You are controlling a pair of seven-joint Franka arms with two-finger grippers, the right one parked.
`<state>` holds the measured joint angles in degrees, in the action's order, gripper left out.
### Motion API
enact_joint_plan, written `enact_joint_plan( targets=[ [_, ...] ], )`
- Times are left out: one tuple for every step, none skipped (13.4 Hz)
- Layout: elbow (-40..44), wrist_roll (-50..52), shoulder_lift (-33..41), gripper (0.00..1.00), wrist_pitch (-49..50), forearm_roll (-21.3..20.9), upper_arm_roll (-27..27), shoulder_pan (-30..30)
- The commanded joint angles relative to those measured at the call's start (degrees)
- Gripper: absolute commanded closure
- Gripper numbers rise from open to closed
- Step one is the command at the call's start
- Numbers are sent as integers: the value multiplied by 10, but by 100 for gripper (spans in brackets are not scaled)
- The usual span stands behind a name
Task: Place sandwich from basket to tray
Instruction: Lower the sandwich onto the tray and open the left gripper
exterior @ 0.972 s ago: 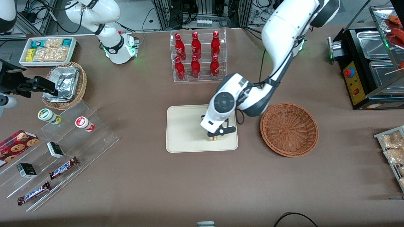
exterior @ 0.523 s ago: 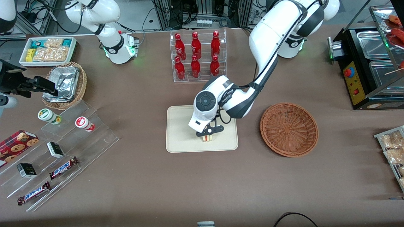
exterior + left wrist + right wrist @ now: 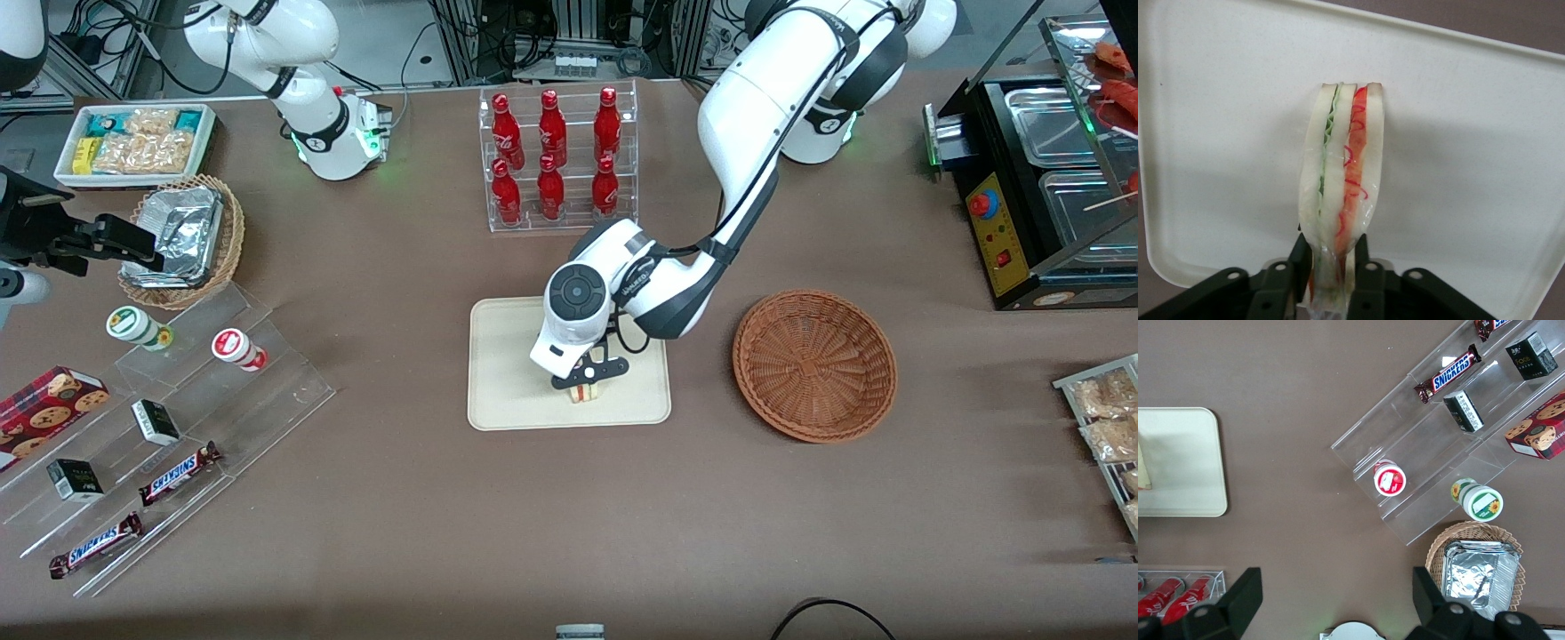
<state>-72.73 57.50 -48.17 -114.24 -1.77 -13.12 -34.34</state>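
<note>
Gripper (image 3: 587, 384) clenched on one sandwich (image 3: 1341, 180), fingers (image 3: 1301, 257) pinching its narrow end through the bread faces. The sandwich stands on edge over the tray (image 3: 507, 391), low above or just touching the surface; contact cannot be confirmed. The basket (image 3: 814, 364), toward the working arm's end of the table, holds nothing.

Handling assessment: the wedge appears light and soft; the bread bows visibly between the fingers, so it will likely compress or shed filling under a hard squeeze. A clear film seems to wrap it, which may make it slippery. Best hold, in my judgement, is across the flat bread faces, as it is held at present.

Count: one sandwich, one tray, one reddish-brown basket. Also six red bottles (image 3: 551, 151) in a clear rack, farther from the front camera than the tray
</note>
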Motion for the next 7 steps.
enact_joint_plan(
  targets=[
    [25,7,2,0,16,-1,1,-2],
    [34,7,16,0,24,-1,1,1],
    [36,6,32,0,40,-2,2,2],
    [36,6,47,0,58,-3,2,2],
    [37,4,63,0,69,-2,4,4],
    [37,-11,76,0,81,-1,2,21],
    [37,-39,91,0,95,-1,1,33]
  ],
)
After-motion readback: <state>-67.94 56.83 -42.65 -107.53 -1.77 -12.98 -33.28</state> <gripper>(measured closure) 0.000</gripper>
